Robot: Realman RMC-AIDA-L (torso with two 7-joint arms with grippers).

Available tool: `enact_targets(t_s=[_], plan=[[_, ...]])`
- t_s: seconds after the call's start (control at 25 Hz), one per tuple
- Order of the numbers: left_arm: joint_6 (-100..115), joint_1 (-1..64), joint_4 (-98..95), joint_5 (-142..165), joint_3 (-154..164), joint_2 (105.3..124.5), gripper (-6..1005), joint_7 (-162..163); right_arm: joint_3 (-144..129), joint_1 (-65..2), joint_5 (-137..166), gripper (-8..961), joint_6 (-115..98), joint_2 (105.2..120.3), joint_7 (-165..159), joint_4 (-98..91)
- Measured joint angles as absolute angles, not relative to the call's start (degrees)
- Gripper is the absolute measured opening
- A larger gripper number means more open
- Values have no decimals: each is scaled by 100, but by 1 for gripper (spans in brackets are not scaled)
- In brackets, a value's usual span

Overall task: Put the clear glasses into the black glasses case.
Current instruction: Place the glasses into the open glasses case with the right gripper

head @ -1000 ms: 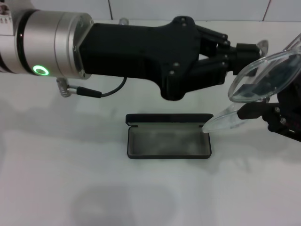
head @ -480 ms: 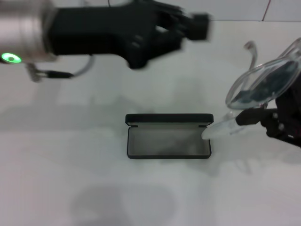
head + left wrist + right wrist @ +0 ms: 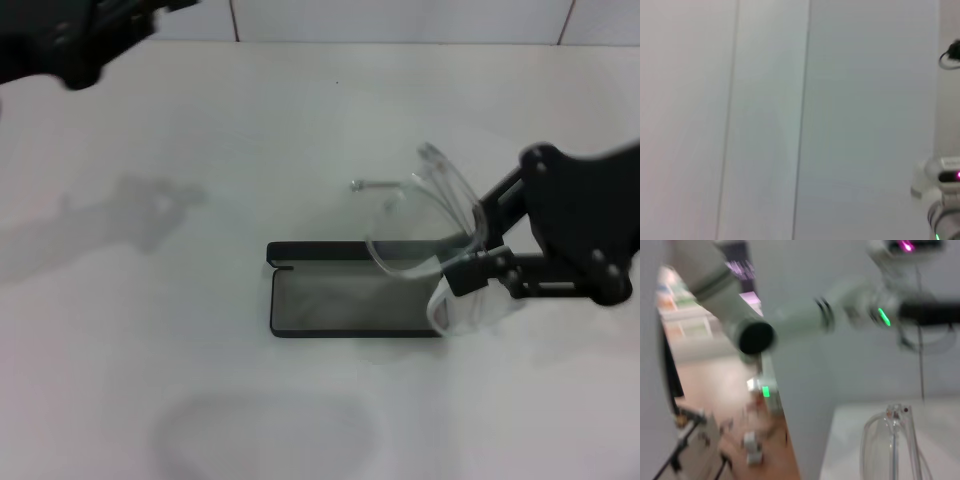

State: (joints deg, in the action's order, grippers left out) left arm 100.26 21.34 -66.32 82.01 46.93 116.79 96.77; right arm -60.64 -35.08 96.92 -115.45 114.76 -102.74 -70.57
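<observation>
The black glasses case (image 3: 322, 306) lies open in the middle of the white table in the head view, grey lining up and lid standing at the back. My right gripper (image 3: 468, 274) is shut on the clear glasses (image 3: 422, 232) and holds them tilted high above the case's right end. One lens overlaps the case's right corner and the arms point up and back. In the right wrist view the clear glasses (image 3: 894, 444) show close by. My left gripper (image 3: 82, 34) is a blurred black shape at the far left corner, well away from the case.
The white table (image 3: 200, 400) stretches all around the case, with a tiled wall along its far edge. The left wrist view shows only pale wall panels and a bit of the robot's body (image 3: 944, 200). The left arm (image 3: 855, 315) crosses the right wrist view.
The left arm has pulled away from above the case to the far left corner. The right gripper has carried the glasses left and down, over the case's right end.
</observation>
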Motion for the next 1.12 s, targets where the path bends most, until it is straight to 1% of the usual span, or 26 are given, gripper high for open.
enact_targets(t_s=[0.04, 0.08, 0.16, 0.24, 0.32, 0.36, 0.48, 0.64, 0.72, 0.92, 1.12], plan=[[10043, 1970, -6667, 8150, 4690, 11676, 74, 9597, -6119, -3957, 10194, 123, -11592, 11418, -11320, -7407], [10043, 1970, -6667, 8150, 4690, 11676, 74, 9597, -6119, -3957, 10194, 123, -11592, 11418, -11320, -7407], [10053, 1848, -6692, 8138, 4688, 11694, 74, 9506, -6244, -4482, 10707, 123, -11708, 11360, -12126, -7489], [10055, 1772, -6685, 8139, 4683, 11722, 74, 9407, -6439, -4974, 11287, 123, -11797, 11351, -12623, -7407], [10055, 1723, -6629, 8148, 4679, 11736, 74, 9309, -6655, -5328, 11811, 123, -11830, 11384, -12862, -7246], [10054, 1700, -6604, 8152, 4679, 11739, 74, 9267, -6853, -5620, 12193, 123, -11857, 11453, -12953, -7023], [10056, 1595, -6564, 8147, 4675, 11771, 74, 9100, -7375, -6127, 12804, 123, -11774, 11593, -13004, -6404], [10068, 1487, -6464, 8126, 4673, 11830, 74, 8872, -8392, -6494, 12918, 123, -10949, 11617, -13008, -5817], [10100, 1420, -6419, 8111, 4671, 11838, 74, 8805, -8503, -6563, 12923, 123, -10818, 11618, -13009, -5769], [10277, 1326, -6300, 8099, 4583, 11811, 75, 8700, -8974, -6843, 12884, 123, -10277, 11620, -13010, -5473], [10389, 1297, -6156, 8082, 4525, 11773, 75, 8640, -9486, -6914, 12734, 124, -9791, 11619, -13020, -5289]])
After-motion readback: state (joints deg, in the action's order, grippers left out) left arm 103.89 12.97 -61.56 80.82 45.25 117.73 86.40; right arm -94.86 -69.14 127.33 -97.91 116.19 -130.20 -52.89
